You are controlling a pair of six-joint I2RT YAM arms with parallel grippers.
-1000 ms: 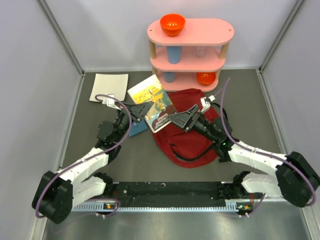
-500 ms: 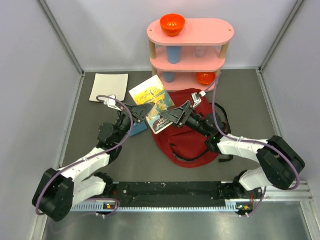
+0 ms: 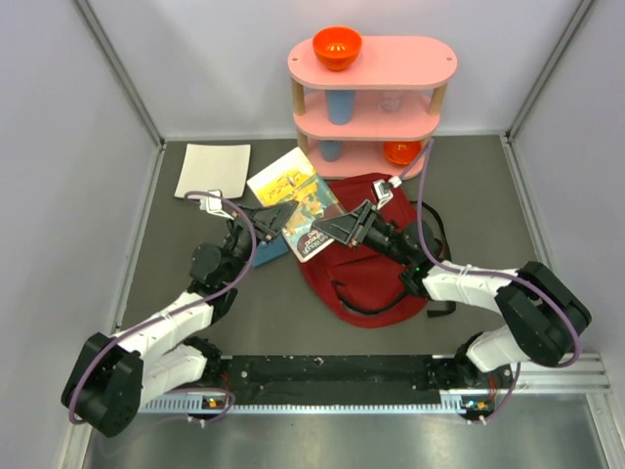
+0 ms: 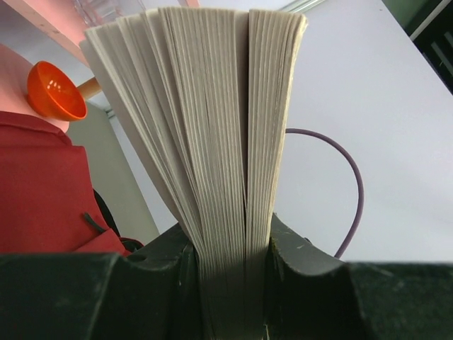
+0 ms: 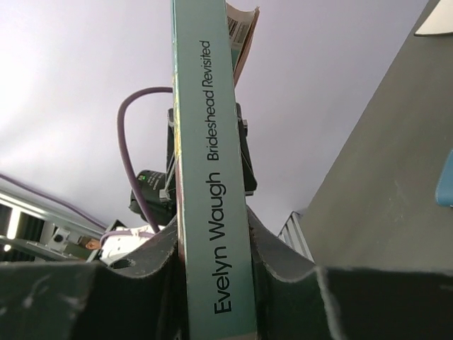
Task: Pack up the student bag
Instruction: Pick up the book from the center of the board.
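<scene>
Both arms have the book point(image 3: 298, 200) at once. The left gripper point(image 4: 230, 258) is pinched narrow on the fanned page edges, and the right gripper point(image 5: 216, 248) is closed down to the spine's width. The student bag point(image 3: 376, 278) lies mid-table toward the far edge, just in front of the pink shelf point(image 3: 371, 93). My worry is that any mismatch between the arms twists or tears the paperback. I also can't see an open mouth on the bag, so the book might just land on top.

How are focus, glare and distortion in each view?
Left wrist: the book is sharp, with small highlights on the orange bowl. Right wrist: the spine lettering is crisp and readable. Top external: even light, soft shadows, walls slanting from the wide lens.
</scene>
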